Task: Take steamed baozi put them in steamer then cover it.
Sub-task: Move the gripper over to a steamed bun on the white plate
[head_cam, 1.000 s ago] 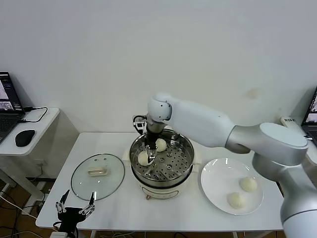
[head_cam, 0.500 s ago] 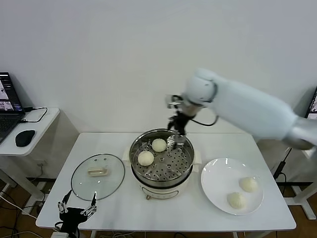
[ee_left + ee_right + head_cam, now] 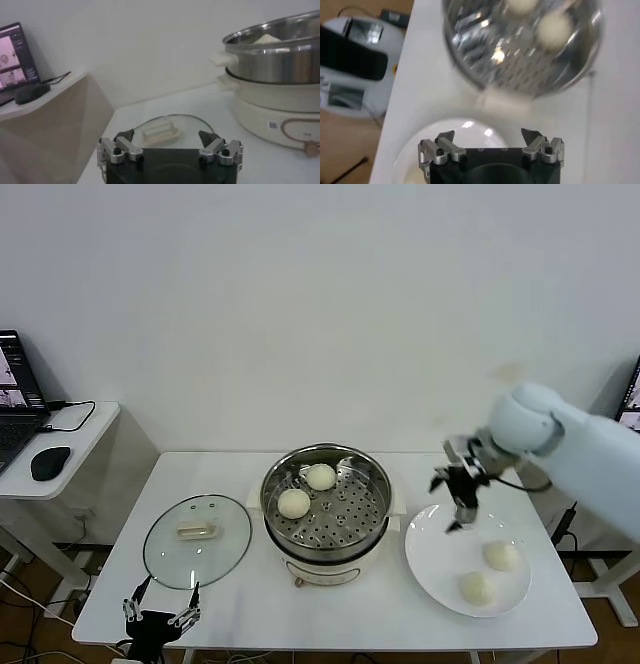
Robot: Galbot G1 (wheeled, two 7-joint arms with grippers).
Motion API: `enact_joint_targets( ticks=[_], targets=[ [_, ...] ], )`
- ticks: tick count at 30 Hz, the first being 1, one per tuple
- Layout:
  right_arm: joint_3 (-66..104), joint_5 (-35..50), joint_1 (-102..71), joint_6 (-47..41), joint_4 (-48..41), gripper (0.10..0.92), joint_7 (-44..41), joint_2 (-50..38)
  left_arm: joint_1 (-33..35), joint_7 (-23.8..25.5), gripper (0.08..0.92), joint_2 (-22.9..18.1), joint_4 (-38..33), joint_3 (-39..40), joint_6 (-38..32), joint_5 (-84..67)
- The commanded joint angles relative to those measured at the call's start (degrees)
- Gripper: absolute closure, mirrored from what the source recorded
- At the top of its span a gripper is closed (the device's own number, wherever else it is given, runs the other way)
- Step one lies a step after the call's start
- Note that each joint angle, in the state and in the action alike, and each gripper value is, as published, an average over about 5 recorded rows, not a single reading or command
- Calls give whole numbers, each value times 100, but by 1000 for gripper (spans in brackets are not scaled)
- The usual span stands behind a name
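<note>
Our right hand [image 3: 460,502] hangs spread wide and empty above the inner rim of the white plate [image 3: 436,561], which sits toward the counter's [image 3: 350,604] right edge. On that plate lie two steamed baozi, one [image 3: 501,556] farther back and one [image 3: 477,587] nearer the front edge. At the middle of the counter we see the steamer [image 3: 327,509], uncovered, with two more baozi [image 3: 294,503] [image 3: 321,476] resting on its perforated tray toward the back left. The cover [image 3: 197,538] lies flat on the counter just left of the steamer, handle up. Our left hand [image 3: 159,618] waits at the front-left corner, fingers wide apart and holding nothing.
</note>
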Motion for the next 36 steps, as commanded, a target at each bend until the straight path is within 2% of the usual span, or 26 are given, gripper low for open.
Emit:
enact_joint_targets(
  ticks=[1, 14, 36],
  targets=[
    [501, -953, -1288, 392, 238, 202, -49, -617, 59, 3, 177, -3, 33, 20, 11, 24],
    [798, -1294, -1893, 440, -260, 203, 248, -127, 35, 18, 177, 2, 141, 25, 33, 133],
    [1277, -1226, -2595, -55, -169, 203, 550, -172, 25, 14, 177, 26, 200, 44, 35, 141]
  ],
)
